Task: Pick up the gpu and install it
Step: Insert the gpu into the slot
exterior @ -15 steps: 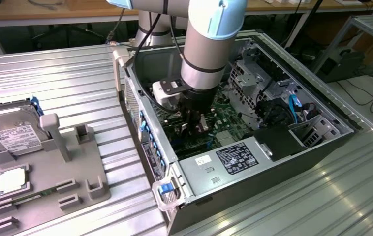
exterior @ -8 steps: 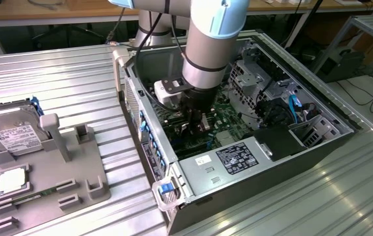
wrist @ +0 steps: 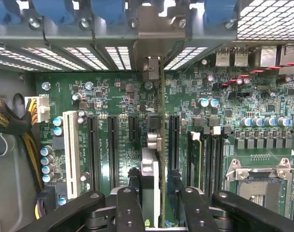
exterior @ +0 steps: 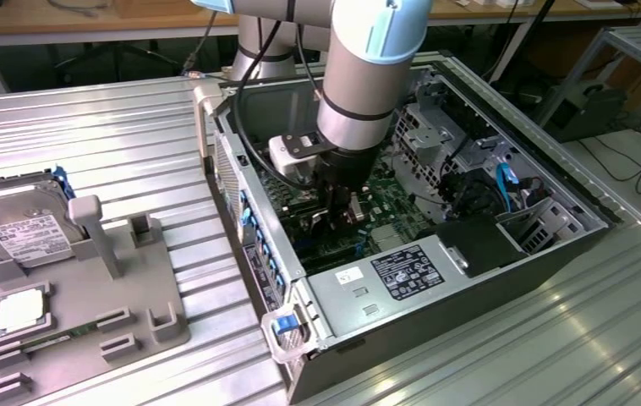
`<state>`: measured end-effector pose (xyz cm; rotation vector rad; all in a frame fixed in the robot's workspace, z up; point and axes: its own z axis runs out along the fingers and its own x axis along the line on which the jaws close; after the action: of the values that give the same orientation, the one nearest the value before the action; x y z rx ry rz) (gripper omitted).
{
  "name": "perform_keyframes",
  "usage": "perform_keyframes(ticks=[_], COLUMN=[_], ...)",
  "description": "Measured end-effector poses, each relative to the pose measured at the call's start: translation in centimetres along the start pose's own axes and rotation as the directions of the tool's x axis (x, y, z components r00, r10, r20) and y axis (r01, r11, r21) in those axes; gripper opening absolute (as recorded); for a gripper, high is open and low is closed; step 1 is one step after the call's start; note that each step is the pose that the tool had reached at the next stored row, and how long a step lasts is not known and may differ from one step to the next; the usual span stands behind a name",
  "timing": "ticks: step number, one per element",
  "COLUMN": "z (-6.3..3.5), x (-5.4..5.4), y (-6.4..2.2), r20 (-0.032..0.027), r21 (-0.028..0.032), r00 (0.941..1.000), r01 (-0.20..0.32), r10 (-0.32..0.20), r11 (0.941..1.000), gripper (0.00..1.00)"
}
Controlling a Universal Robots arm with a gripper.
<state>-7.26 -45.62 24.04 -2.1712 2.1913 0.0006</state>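
**Gripper holds the gpu edge-on over the motherboard inside the case**

In the exterior view, the arm reaches down into the open computer case (exterior: 546, 254), which lies on its side on the metal table (exterior: 117, 144). The gripper (exterior: 341, 211) is low inside the case, just above the green motherboard (exterior: 394, 199). On the exterior view's left stands a grey holder (exterior: 128, 288). In it rest a silver hard drive (exterior: 16, 228) with a white label and a small square CPU chip (exterior: 22, 309).

In the wrist view, the gripper (wrist: 153, 203) has its two black fingers (wrist: 129, 208) partly closed on the gpu (wrist: 154, 159), one finger on each side of the card. The card is seen edge-on, standing upright between two black expansion slots (wrist: 113, 150). Its metal bracket (wrist: 152, 67) reaches to the rear wall of the case. If the card already sits in a slot, I cannot tell. The empty CPU socket (wrist: 263, 179) lies well apart from the card.
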Motion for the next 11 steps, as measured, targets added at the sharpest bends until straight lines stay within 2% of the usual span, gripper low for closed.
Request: perform_keyframes(ticks=[7,9,11], z=[0.0,-0.04,-0.03], x=[-0.01,0.01,0.01], y=[0.01,0.01,0.01], r20=[-0.0001,-0.0013,-0.0007], r21=[-0.0001,-0.0003,-0.0004], r00=[1.0,1.0,1.0], r01=[0.0,0.0,0.0], r10=[0.0,0.0,0.0], r11=[1.0,1.0,1.0], gripper=[0.36,0.29,0.28])
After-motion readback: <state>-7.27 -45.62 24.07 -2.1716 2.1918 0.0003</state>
